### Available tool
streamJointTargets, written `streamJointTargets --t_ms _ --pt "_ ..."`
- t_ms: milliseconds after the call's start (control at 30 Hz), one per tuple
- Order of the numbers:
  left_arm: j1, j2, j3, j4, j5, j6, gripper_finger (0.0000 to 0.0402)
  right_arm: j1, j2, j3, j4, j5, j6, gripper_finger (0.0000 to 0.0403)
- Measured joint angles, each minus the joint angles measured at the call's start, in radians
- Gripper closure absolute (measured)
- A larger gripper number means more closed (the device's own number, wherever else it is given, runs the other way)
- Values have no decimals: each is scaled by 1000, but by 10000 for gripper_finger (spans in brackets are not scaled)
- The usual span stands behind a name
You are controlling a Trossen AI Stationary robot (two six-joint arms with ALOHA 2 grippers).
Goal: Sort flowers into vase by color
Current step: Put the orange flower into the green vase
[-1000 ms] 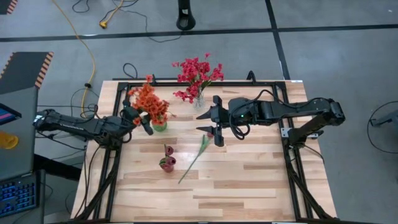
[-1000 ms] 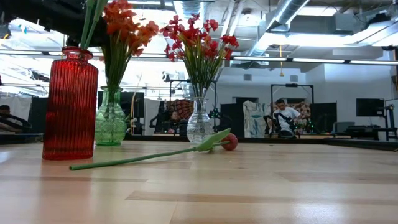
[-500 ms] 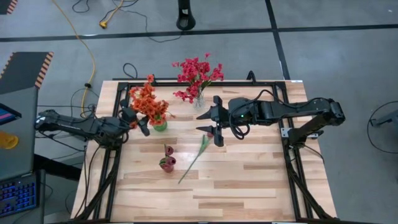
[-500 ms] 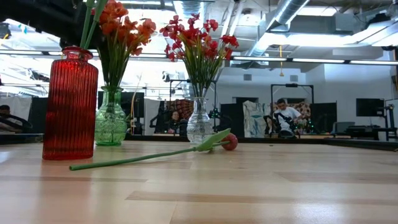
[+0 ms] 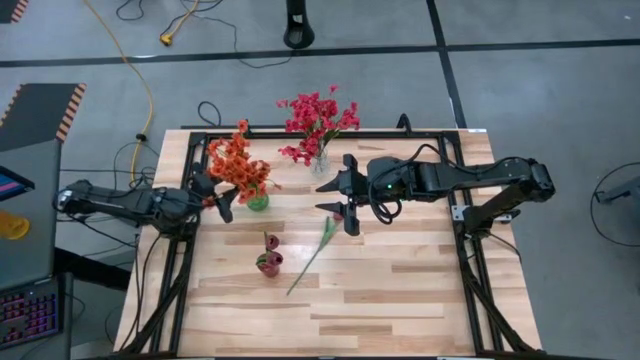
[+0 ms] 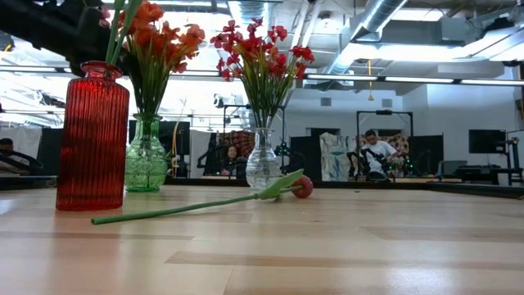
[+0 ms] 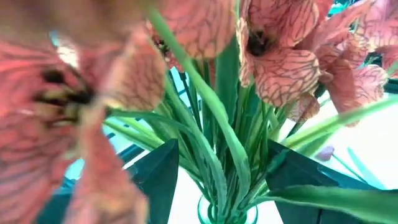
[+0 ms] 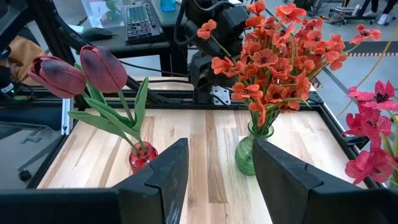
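Dark red tulip bud on a thin green stem [image 5: 318,247] lies flat mid-desk, loose, the only flower not yet in a vase; bud end toward the far edge, near the right gripper, stem tip trailing toward the near edge. Low view shows one long leaf just behind the bud. Judgement: very light, plastic stem springy and thin, likely to roll or slip if pinched at the tip. Best hold looks like mid-stem below the leaf, not the bud, which is soft and would squash or twist.

Red ribbed glass vase [image 5: 268,262] stands just left of the stem and already holds two dark tulips [image 8: 81,71], so that is the matching target; it has a narrow neck, so the stem must go in near upright. Glass may tip if bumped.

Green glass vase with orange blossom sprays [image 5: 240,168] sits toward the far-left corner; clear glass vase with pink-red blossom sprays [image 5: 318,122] at the far edge, centre.

Right gripper [image 5: 348,204] hovers over the bud end, fingers spread wide, gripping nothing. Left gripper [image 5: 219,199] sits just beside the green vase, also spread with nothing between; its wrist view is filled with orange petals and stems.
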Motion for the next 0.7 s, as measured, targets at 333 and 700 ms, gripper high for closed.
streamJointTargets --t_ms 333,700 --pt "0 -92 0 -114 47 -10 187 0 0 0 -2 0 83 200" --pt "0 -172 0 -222 192 -29 187 0 0 0 -30 66 195 200"
